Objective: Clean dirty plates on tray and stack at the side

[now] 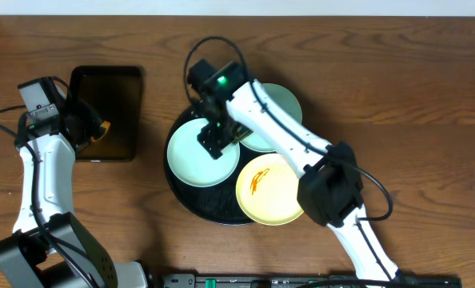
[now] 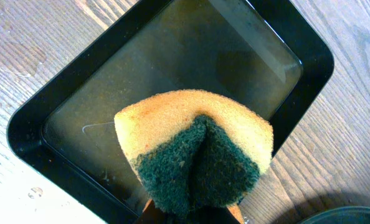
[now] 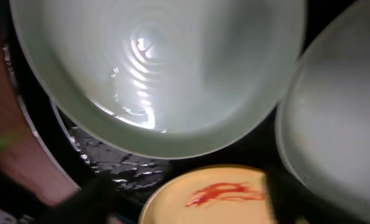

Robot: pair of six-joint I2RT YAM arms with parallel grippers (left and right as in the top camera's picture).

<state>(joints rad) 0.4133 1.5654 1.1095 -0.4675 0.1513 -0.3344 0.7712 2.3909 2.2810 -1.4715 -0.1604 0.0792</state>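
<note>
Sponge (image 2: 194, 152) clamped in left gripper (image 1: 96, 132), right gripper (image 1: 213, 142) spread above plates (image 1: 189, 158), brown wood-grain table (image 1: 381, 64) beneath.

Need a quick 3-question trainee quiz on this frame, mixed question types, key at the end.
1. True or false: the yellow plate carries a sauce smear.
2. What do the left jaws hold? A) a sponge B) a plate C) nothing
3. Fill in: ___ plates lie on the round tray.

Key: 1 true; 2 A; 3 three.
</note>
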